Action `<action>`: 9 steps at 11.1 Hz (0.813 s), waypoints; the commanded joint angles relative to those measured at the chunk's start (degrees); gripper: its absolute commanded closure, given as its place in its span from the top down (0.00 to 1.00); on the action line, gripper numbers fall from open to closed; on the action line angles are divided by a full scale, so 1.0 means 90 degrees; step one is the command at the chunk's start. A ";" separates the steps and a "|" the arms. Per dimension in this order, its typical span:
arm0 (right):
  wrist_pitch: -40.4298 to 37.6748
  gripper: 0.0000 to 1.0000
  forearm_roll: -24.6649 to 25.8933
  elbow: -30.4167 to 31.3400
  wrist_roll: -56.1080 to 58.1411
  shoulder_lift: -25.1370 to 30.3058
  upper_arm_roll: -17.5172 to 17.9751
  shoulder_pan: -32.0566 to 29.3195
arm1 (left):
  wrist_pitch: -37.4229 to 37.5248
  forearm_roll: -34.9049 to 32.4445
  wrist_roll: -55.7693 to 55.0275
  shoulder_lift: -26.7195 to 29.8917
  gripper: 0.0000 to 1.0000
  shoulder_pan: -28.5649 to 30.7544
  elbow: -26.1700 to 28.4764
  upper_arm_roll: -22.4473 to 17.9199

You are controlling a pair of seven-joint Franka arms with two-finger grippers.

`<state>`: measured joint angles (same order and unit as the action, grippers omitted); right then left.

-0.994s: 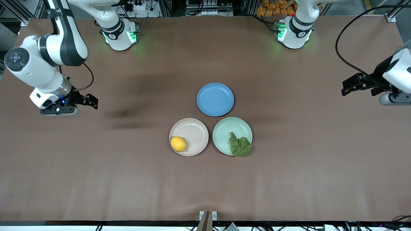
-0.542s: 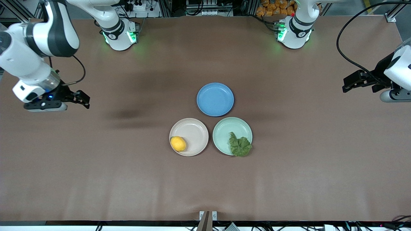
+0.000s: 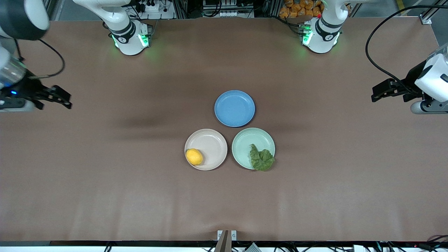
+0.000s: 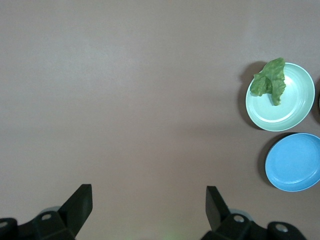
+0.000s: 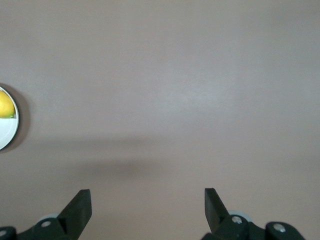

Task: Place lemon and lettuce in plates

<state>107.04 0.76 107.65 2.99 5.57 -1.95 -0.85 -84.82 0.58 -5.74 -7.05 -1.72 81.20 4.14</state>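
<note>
I see both tools spread wide and empty: left tool (image 3: pixel 379 93) and right tool (image 3: pixel 59 97) over bare surface (image 3: pixel 105 182) at their own ends. Yellow lemon (image 3: pixel 194 156) sits in the beige plate (image 3: pixel 210 141), crinkled lettuce (image 3: pixel 261 159) overhangs the mint plate's (image 3: pixel 246 143) rim

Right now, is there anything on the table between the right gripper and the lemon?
No. In the front view, only bare brown table separates the open right gripper from the lemon on its beige plate.
</note>
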 commanded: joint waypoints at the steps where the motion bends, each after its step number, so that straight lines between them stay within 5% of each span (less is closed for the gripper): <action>1: -0.0845 1.00 0.0101 -0.0933 0.0952 0.0016 0.0070 -0.0209 | 0.0020 0.0131 -0.0065 0.0021 1.00 -0.0044 0.0020 -0.0030; 4: -0.1980 1.00 0.0130 -0.1716 0.1083 -0.0130 0.0051 -0.0334 | 0.0020 0.0141 -0.0075 0.0002 1.00 -0.0073 0.0030 -0.0030; 9: -0.1321 1.00 0.0364 -0.1756 0.1183 -0.0277 0.0119 -0.0375 | 0.0020 0.0131 -0.0036 -0.0017 1.00 -0.0044 0.0030 -0.0030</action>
